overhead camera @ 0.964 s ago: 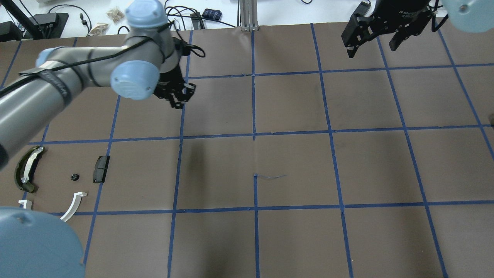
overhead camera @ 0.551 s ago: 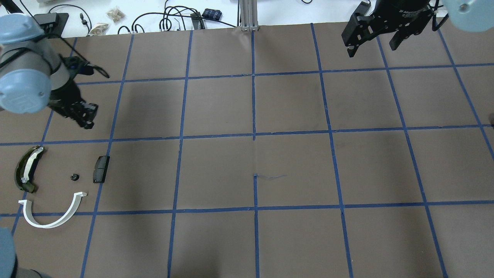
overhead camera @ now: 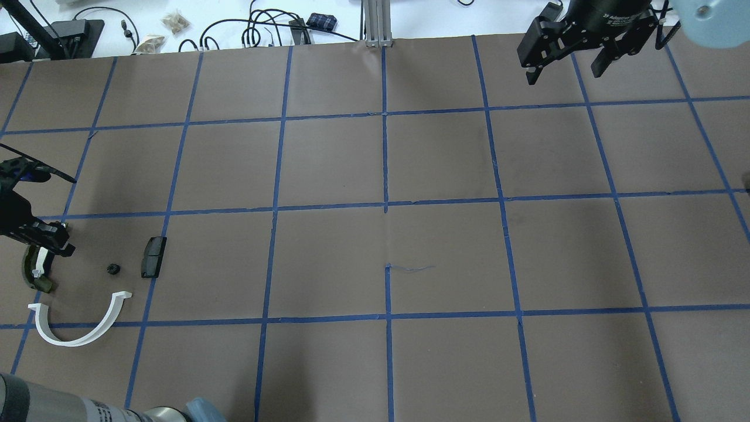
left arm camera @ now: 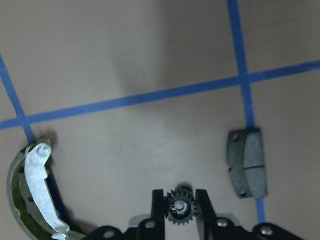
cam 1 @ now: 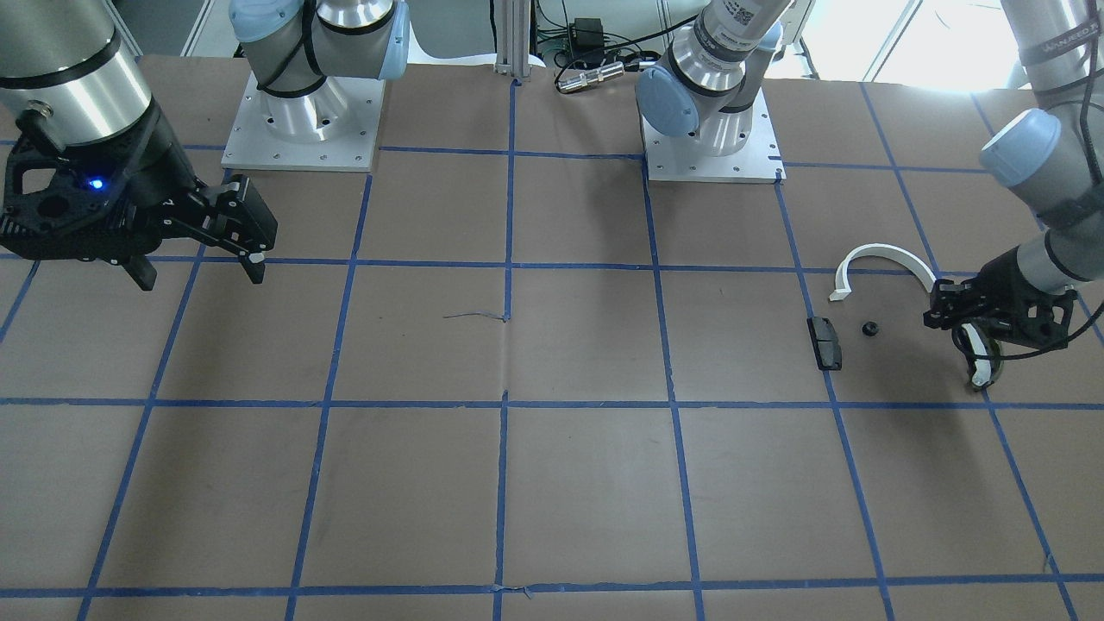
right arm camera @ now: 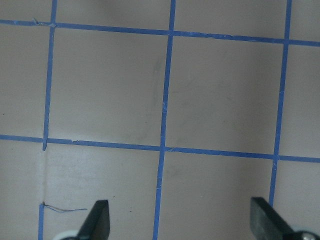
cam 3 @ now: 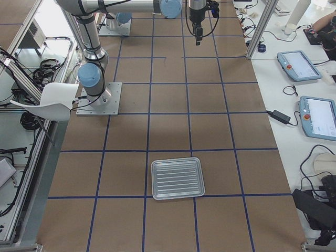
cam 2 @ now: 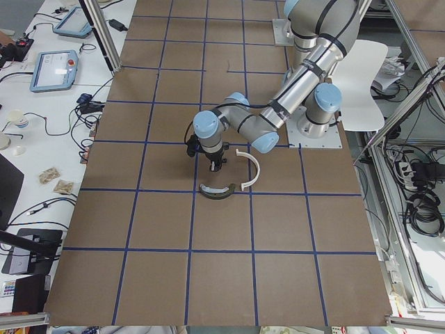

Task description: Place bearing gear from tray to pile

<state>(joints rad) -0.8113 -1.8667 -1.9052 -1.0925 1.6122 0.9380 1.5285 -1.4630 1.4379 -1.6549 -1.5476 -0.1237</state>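
My left gripper (left arm camera: 179, 201) is shut on the small black bearing gear (left arm camera: 179, 209), which sits toothed between the two pads. It hovers over the pile at the table's left end (overhead camera: 51, 241), just above the olive-green curved piece (overhead camera: 34, 271). The pile also holds a white arc (overhead camera: 76, 335), a black block (overhead camera: 153, 257) and a small black part (overhead camera: 113, 269). In the front view the left gripper (cam 1: 966, 332) is right of the block (cam 1: 826, 342). The metal tray (cam 3: 177, 178) lies empty at the far right end. My right gripper (overhead camera: 563, 73) is open and empty.
Brown table with a blue tape grid. Cables and small gear lie beyond the far edge (overhead camera: 263, 29). The right gripper (cam 1: 198, 272) hangs above the far right part of the table. A short thread (overhead camera: 410, 268) lies near the middle.
My left arm has swept fast from the far middle-left of the table to the left end and now hangs over the pile. The white arc is uncovered. The right arm has barely moved.
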